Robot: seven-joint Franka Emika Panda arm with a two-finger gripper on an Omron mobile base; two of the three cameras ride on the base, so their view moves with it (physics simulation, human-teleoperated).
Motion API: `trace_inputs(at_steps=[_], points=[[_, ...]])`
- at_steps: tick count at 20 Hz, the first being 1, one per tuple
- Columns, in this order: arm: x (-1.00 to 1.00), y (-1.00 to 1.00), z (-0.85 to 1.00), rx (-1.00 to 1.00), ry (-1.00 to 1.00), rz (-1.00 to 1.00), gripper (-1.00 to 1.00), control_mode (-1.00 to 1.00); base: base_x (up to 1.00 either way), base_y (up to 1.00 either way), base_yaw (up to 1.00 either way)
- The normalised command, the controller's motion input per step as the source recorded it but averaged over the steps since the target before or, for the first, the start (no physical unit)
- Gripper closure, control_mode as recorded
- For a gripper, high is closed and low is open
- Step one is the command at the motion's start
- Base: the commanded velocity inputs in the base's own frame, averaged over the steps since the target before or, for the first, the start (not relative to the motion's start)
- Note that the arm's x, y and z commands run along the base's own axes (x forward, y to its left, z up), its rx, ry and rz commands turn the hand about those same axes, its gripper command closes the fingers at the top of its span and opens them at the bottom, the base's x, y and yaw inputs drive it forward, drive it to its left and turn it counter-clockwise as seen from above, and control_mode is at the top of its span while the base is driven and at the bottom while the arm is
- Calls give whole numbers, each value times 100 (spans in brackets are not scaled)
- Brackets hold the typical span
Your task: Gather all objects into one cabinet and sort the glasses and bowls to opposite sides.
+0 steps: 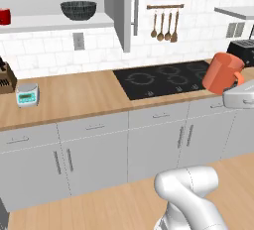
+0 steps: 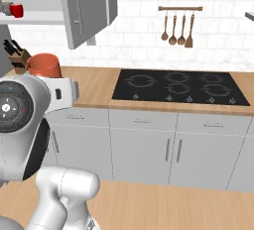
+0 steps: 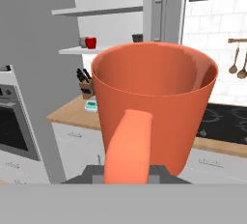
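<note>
Although the orange mug [image 3: 154, 107] hides its fingertips at lower centre, the gripper [image 3: 128, 172] looks clamped on its handle.

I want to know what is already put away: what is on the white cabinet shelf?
On the white shelf stand the dark ribbed bowl and a red cup. In the hand view something grey stands right beside the red cup, too small to identify. The orange mug is in the gripper.

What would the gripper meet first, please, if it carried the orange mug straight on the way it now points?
Probably the open grey cabinet door or the white shelf beside it, judging from the hand view; depth is unclear. The gripper holds the handled orange mug, which hides the line itself.
</note>
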Motion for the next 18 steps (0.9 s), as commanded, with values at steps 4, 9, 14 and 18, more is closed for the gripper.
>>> trace_inputs(at_steps=[4,9,14,18], points=[[0,0,0,0,0,0,100,100,0,97,-3],[0,0,0,0,0,0,100,100,4,67,-7],[0,0,0,0,0,0,100,100,33,19,-10],[0,0,0,0,0,0,100,100,63,23,-4]])
